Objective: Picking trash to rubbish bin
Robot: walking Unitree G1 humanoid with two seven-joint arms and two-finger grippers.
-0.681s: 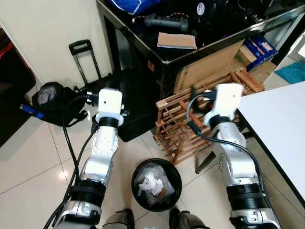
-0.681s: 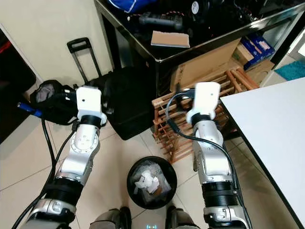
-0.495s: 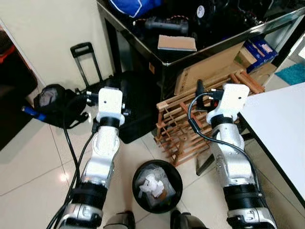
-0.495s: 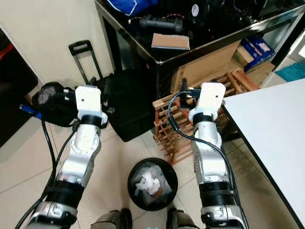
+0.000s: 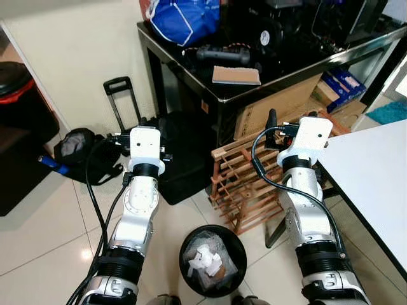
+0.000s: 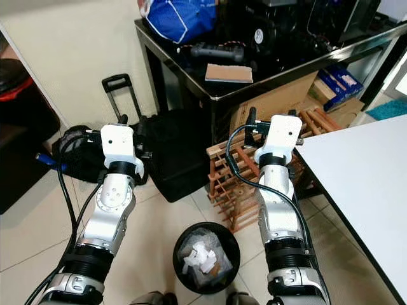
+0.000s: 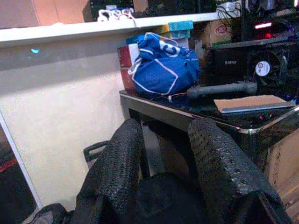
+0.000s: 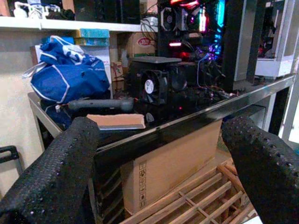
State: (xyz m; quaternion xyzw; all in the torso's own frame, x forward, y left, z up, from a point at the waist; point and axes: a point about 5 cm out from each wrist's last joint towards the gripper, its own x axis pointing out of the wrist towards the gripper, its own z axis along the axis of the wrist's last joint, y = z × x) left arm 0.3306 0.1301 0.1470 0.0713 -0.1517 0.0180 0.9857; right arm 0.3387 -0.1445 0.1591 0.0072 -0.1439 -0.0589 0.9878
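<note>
tiled floor (image 5: 38, 229), round rubbish bin (image 5: 212, 259) upright

Black rubbish bin (image 5: 213, 262) – white crumpled trash inside. Blue bag (image 5: 184, 19) with white piping on glossy black surface (image 5: 254, 79). Reddish-brown wooden rack (image 5: 245, 190) – cream floor tiles (image 5: 44, 235). Black dimpled fingers (image 7: 117, 172).

Glossy pale tile floor (image 5: 38, 229), cream wall (image 5: 82, 57), black glass-topped table (image 5: 267, 70), white tabletop (image 5: 375, 165) at right.
</note>
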